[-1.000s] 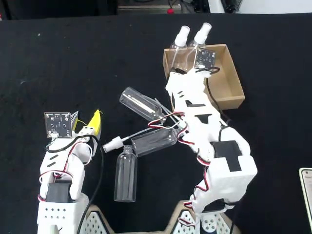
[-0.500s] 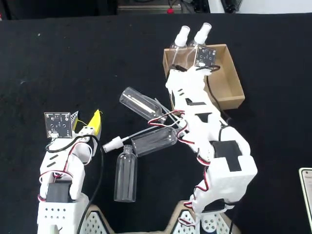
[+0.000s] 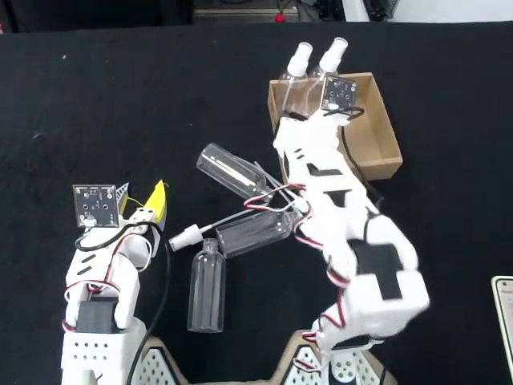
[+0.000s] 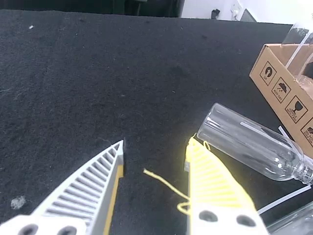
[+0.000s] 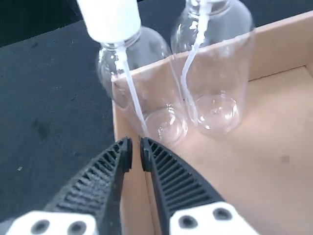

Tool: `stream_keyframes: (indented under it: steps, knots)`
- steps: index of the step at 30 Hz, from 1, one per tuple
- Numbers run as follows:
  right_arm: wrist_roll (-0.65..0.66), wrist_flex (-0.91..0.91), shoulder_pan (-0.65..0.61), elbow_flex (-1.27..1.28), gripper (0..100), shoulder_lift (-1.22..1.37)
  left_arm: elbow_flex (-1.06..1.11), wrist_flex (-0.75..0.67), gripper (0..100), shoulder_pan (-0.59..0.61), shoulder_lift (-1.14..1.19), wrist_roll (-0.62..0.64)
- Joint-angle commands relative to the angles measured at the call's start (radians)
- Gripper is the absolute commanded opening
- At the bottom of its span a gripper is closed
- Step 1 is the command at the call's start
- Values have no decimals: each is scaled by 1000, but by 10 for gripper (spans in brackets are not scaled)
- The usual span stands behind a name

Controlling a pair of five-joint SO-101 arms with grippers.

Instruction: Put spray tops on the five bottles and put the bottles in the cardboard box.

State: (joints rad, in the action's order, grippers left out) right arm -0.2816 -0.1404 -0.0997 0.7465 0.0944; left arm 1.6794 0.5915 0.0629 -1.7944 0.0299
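The cardboard box (image 3: 377,144) stands at the back right. Two clear bottles with white spray tops (image 3: 296,76) (image 3: 329,68) stand upright in its far left corner, seen close as bottles (image 5: 146,93) (image 5: 215,73). My right gripper (image 5: 136,147) is shut and empty, over the box's wall (image 5: 128,142) just before them. My right arm (image 3: 309,156) stretches to the box. On the table lie an uncapped bottle (image 3: 232,171), a bottle (image 3: 252,231) with a loose spray top (image 3: 188,237) beside it, and another uncapped bottle (image 3: 206,290). My left gripper (image 3: 143,198) is open and empty, left of them.
In the left wrist view the nearest lying bottle (image 4: 254,147) is just beyond my open left gripper (image 4: 154,156), with the box (image 4: 288,93) behind it. Thin white tubes (image 3: 268,180) lie by the bottles. A pale object (image 3: 503,309) sits at the right edge.
The right arm's lower links have shifted a little, while its gripper end stays at the box. The left arm and the bottles have not moved.
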Motion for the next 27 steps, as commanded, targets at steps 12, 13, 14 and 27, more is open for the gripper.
stream_keyframes:
  steps: [12,13,14,27]
  knots:
    - [152,233,-72,257,12,-710,21,3,202,12,2,11]
    - [195,301,-91,242,12,-734,21,3,202,12,2,11]
    - [235,371,-107,229,12,-759,21,3,202,12,3,11]
    - [299,882,-328,228,131,-895,21,5,202,12,2,11]
